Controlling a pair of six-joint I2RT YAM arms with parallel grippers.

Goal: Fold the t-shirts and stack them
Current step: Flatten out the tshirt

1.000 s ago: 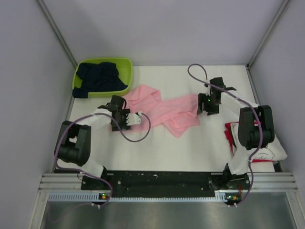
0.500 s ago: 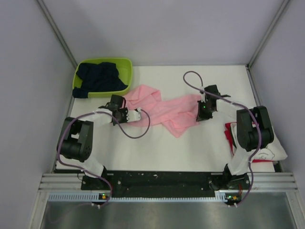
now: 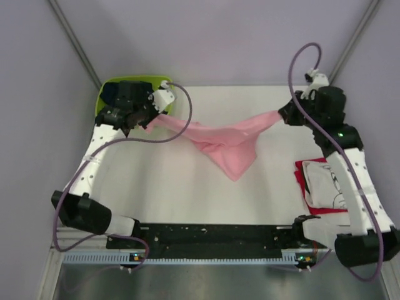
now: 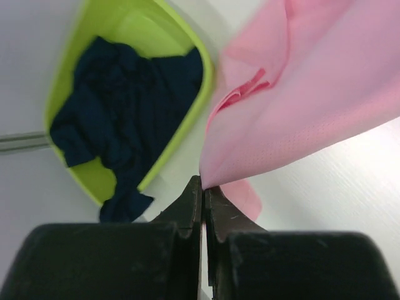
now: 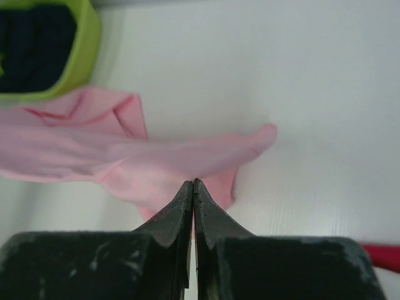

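Observation:
The light pink t-shirt (image 3: 228, 140) hangs stretched between my two grippers, its middle sagging in a point toward the table. My left gripper (image 3: 150, 120) is shut on its left end (image 4: 312, 94) beside the basket. My right gripper (image 3: 284, 116) is shut on its right end (image 5: 156, 156). In each wrist view the jaws (image 4: 203, 187) (image 5: 193, 182) pinch a fold of pink cloth at their tips. The dark navy t-shirt (image 4: 125, 106) lies crumpled in the basket. A white t-shirt with black line drawing (image 3: 328, 184) lies on a red one (image 3: 303, 178) at the right.
The lime-green basket (image 3: 156, 80) stands at the back left, partly hidden by my left arm. Grey walls close in the table (image 3: 187, 194) on the left, right and back. The arms' bases sit on the black rail (image 3: 212, 236) at the near edge.
Both grippers shut on the pink t-shirt's ends, then rose and swung apart toward the back corners. The shirt went from lying crumpled on the table to hanging stretched between them.

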